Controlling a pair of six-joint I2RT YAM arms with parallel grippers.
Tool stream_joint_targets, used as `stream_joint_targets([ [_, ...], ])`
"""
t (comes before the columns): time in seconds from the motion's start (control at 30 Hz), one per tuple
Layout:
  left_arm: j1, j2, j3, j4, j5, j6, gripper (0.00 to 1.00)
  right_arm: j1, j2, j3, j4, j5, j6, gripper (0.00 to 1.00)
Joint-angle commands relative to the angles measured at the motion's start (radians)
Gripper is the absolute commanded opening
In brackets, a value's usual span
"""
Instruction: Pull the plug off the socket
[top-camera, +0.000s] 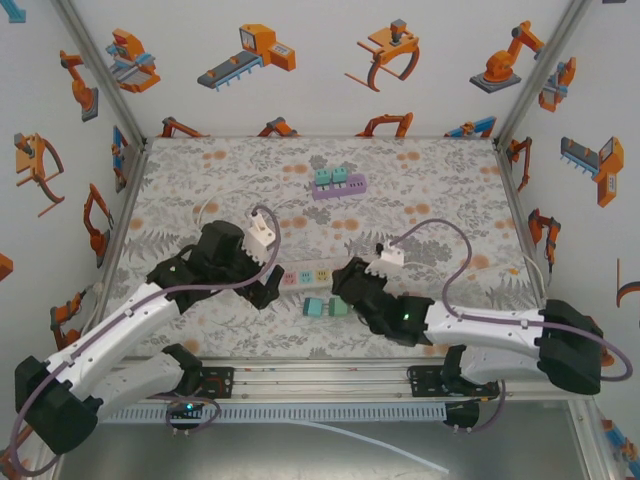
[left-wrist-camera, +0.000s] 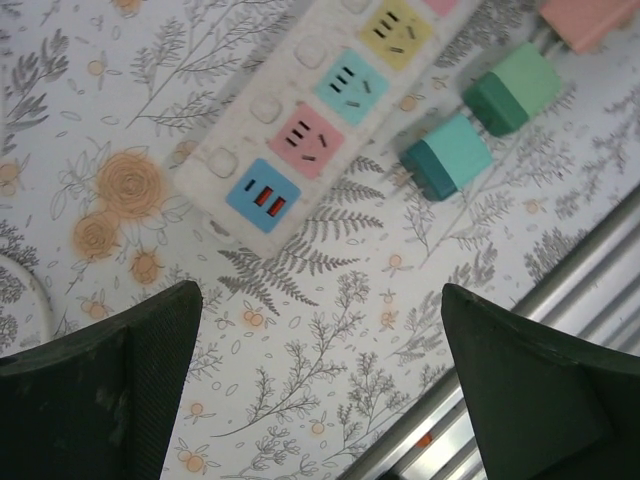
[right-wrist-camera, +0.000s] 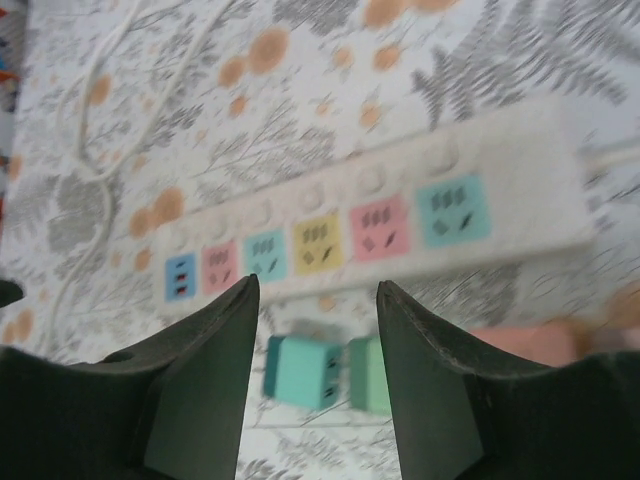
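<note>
On the floral table (top-camera: 420, 180), centre: white power strip (top-camera: 305, 275), sockets faced blue, pink, teal, yellow. Teal plug (right-wrist-camera: 300, 372) and green plug (right-wrist-camera: 365, 375) lie loose just beside it. Left gripper (left-wrist-camera: 320, 300) spread wide; right gripper (right-wrist-camera: 317, 290) spread, framing both plugs.

High rear overhead view plus two close downward wrist views, power strip (top-camera: 308, 273) common to all.
</note>
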Motion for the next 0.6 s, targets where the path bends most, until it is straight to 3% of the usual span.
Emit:
stream_joint_targets([
  [0.0,-0.003,0.048,0.056,0.101,-0.118,-0.1,0.97,-0.181,-0.039,0.094,-0.113,-0.172,-0.212,0.49],
  [0.13,0.015,0.158,0.112,0.152,-0.201,-0.15,0.97,-0.461,0.017,0.229,-0.177,-0.432,-0.324,0.49],
  [0.3,0.112,0.348,0.242,0.206,-0.214,-0.322,0.98,-0.738,0.242,0.443,-0.167,-0.784,-0.363,0.49],
  [0.37,0.174,0.451,0.321,0.232,-0.176,-0.434,0.99,-0.804,0.36,0.545,-0.161,-0.875,-0.369,0.48],
  [0.57,0.264,0.755,0.545,0.384,-0.082,-0.562,0.98,-0.888,0.658,0.815,-0.167,-0.943,-0.428,0.48],
])
